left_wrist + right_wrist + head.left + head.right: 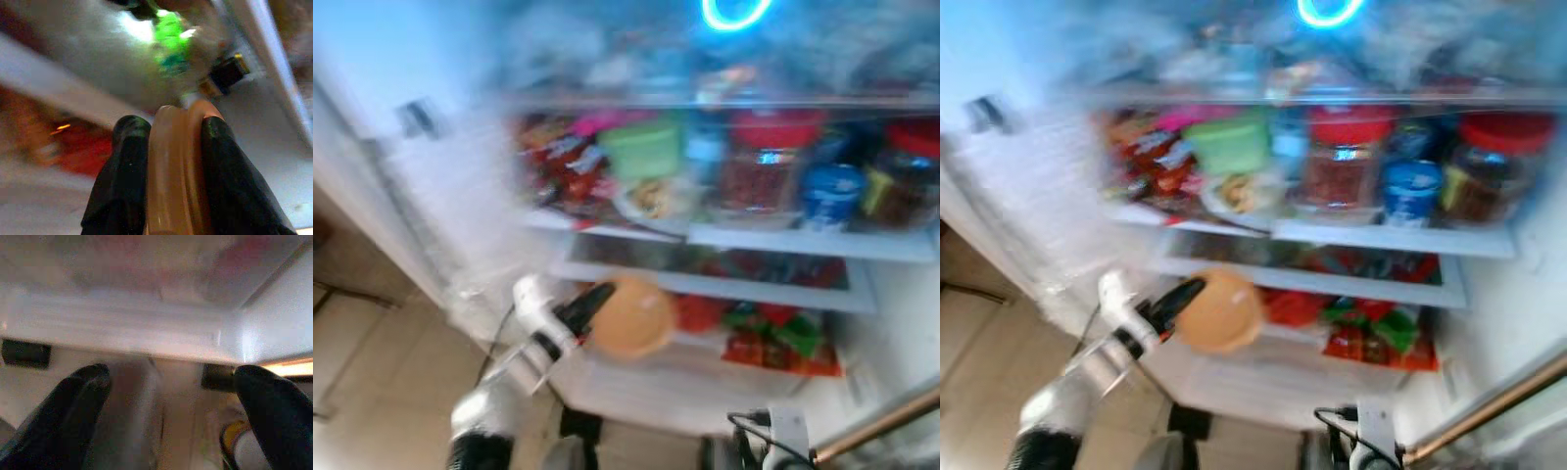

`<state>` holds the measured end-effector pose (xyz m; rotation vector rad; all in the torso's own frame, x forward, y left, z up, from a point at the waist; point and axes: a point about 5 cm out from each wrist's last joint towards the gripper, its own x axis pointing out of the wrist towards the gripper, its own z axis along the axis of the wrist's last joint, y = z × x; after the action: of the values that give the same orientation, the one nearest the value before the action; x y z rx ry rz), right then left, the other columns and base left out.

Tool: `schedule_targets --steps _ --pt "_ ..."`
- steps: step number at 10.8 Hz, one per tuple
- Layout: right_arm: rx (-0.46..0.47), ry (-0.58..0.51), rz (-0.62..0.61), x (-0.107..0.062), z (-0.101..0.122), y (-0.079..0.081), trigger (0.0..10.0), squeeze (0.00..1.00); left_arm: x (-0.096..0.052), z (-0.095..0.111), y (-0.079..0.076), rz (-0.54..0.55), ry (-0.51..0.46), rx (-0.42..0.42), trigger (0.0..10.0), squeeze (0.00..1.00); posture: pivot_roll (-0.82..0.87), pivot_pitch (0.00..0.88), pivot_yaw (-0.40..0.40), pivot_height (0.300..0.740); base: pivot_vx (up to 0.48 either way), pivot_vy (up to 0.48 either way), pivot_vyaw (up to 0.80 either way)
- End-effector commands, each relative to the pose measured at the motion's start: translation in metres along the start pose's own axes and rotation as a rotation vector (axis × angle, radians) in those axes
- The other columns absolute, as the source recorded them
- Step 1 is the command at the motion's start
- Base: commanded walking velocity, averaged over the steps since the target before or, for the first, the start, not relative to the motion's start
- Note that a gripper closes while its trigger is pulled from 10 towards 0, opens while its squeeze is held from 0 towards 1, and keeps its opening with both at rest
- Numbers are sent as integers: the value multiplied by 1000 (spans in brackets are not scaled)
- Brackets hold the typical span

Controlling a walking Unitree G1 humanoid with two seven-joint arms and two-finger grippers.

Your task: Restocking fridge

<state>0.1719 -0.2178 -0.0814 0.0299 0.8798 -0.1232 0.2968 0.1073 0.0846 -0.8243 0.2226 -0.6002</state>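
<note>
- So the left gripper (pixel 607 299) is clamped on a flat, round tan thing, looks like a plate or lid (pixel 631 315), pinched by its edge. In the left wrist view the two black fingers (pixel 122 181) sit on either side of its brown rim (pixel 178 171), tight against it.
- The left arm reaches up from the lower left, and the tan disc is held out in front of the open fridge (pixel 901 323), about level with the lower shelf, just left of some red stuff (pixel 700 313) on that shelf.
- Right gripper (pixel 171 401) is spread wide, nothing between the fingers (pixel 68 416). It's pointing at a pale, blurry white edge, can't say what exactly.
- Everything's pretty smeared, fyi.
- Middle shelf (pixel 783 238) is packed: a green tub (pixel 641 149), a red-lidded jar (pixel 762 162), a blue-and-white cup (pixel 832 194), another red-lidded jar (pixel 911 171) far right, and red packets (pixel 558 162) on the left.
- Lower down there are red and green packets (pixel 778 338).
- A blue glowing ring (pixel 736 12) shows up top.
- Beige tile floor (pixel 372 392) at left.
</note>
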Motion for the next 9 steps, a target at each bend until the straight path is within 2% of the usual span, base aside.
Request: schedule_targets --steps 1,3,4,5,9 --pt "-1 63 4 -3 -16 1 10000 0 -3 1 2 3 3 8 10000 0 -9 83 98 632 315 0 0" --pt "0 62 4 -3 -16 1 10000 0 -2 1 3 7 4 9 10000 0 -9 83 99 632 319 0 0" --pt "-1 62 5 -3 -16 1 10000 0 0 3 5 24 -7 -1 10000 0 -8 84 98 632 0 0 0" --pt "-2 64 6 -3 -16 1 10000 0 5 2 0 -18 13 -12 10000 0 -6 84 96 632 0 0 0" --pt "-5 64 9 -3 -15 1 10000 0 31 22 9 109 -144 -84 10000 0 -18 87 99 632 0 0 0"
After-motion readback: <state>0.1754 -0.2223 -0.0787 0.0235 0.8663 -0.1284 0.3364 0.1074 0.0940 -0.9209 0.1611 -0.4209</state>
